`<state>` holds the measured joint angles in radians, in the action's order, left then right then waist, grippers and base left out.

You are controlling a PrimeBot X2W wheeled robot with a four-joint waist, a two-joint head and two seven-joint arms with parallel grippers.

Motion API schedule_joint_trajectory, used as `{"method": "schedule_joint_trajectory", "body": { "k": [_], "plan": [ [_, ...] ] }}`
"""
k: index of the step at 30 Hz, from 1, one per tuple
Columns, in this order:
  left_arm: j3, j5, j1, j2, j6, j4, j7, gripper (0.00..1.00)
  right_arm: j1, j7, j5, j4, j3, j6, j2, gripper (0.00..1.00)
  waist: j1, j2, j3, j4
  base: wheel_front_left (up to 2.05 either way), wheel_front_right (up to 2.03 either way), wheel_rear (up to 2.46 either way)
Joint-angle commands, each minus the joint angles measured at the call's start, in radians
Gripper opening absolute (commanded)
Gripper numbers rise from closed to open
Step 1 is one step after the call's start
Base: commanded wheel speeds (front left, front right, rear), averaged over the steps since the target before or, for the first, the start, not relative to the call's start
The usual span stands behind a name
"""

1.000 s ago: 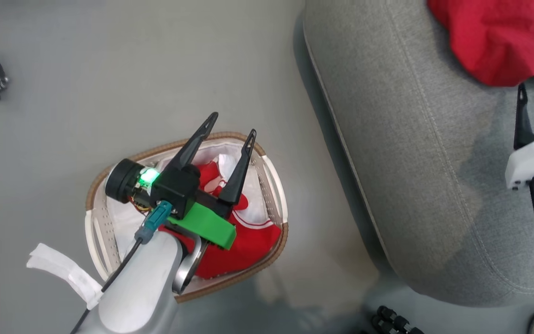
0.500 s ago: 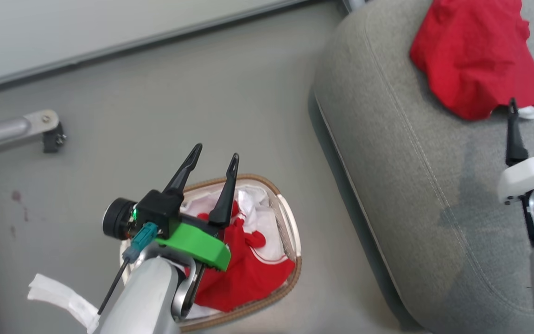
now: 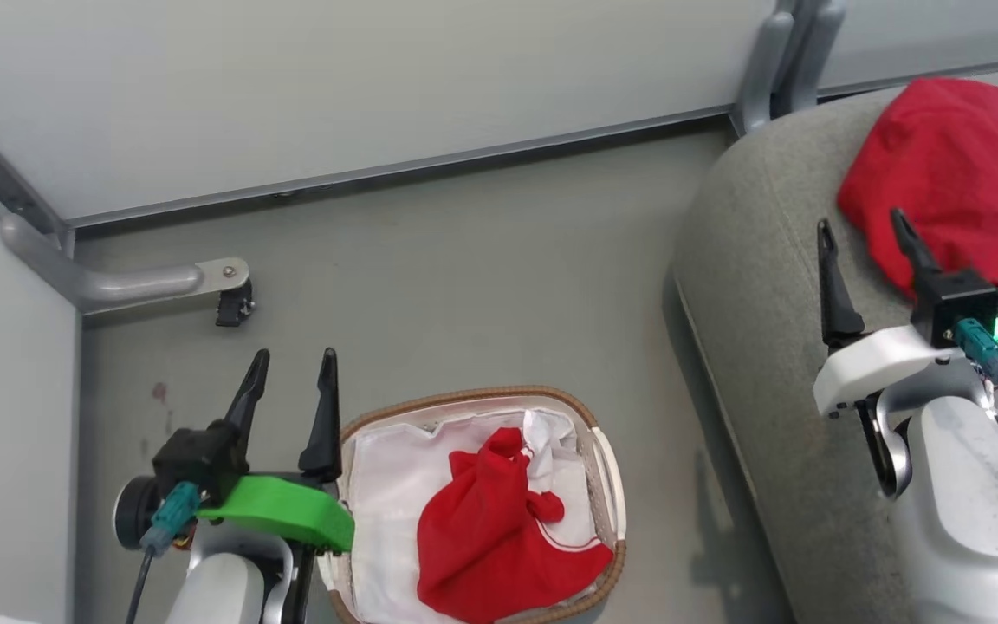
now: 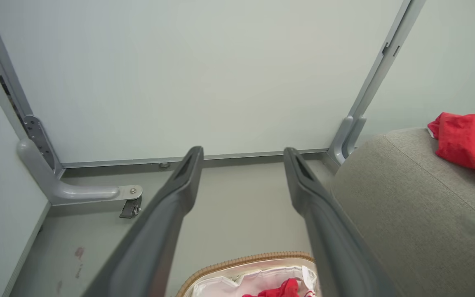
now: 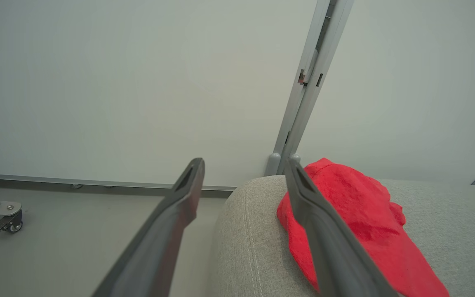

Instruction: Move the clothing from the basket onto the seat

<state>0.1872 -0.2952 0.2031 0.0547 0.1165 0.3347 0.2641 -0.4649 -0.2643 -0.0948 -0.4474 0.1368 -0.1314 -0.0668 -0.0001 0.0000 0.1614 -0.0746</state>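
I operate in a laboratory test bay staged as a living space. Indicators: plain pale partition panels (image 3: 378,87) held in grey metal posts (image 3: 776,61), a support foot fitted with a caster (image 3: 235,305), and a bare grey floor (image 3: 464,286). Domestic props: an upholstered seat (image 3: 767,303) and a basket (image 3: 473,394).

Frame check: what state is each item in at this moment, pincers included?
Basket: upright on the floor, one garment inside.
Garment in basket: crumpled on the white liner, not gripped.
Seat: bears one garment.
Garment on seat: lying loose, not gripped.
Left pincer: open, empty, beside the basket.
Right pincer: open, empty, above the seat.
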Motion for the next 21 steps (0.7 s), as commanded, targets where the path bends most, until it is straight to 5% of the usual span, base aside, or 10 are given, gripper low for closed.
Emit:
{"method": "schedule_joint_trajectory", "body": {
  "k": [1,9,21],
  "plan": [
    [-0.016,0.005,-0.027,-0.001,-0.005,0.003,0.001,1.00,0.032,0.000,0.012,0.006,-0.008,0.001,0.003,1.00,0.0001,0.0000,-0.048,0.054,0.00,0.00,0.00],
    [-0.103,0.011,-0.117,-0.004,-0.006,-0.005,0.001,1.00,0.162,0.000,0.099,0.049,-0.054,0.001,0.014,1.00,0.0001,0.0000,-0.092,0.086,0.00,0.00,0.00],
    [-0.057,-0.051,-0.181,-0.004,-0.025,-0.003,0.001,1.00,0.307,0.000,0.215,0.099,-0.119,0.001,0.014,1.00,0.0001,0.0000,-0.130,0.099,0.00,0.00,0.00]
  ]
}}
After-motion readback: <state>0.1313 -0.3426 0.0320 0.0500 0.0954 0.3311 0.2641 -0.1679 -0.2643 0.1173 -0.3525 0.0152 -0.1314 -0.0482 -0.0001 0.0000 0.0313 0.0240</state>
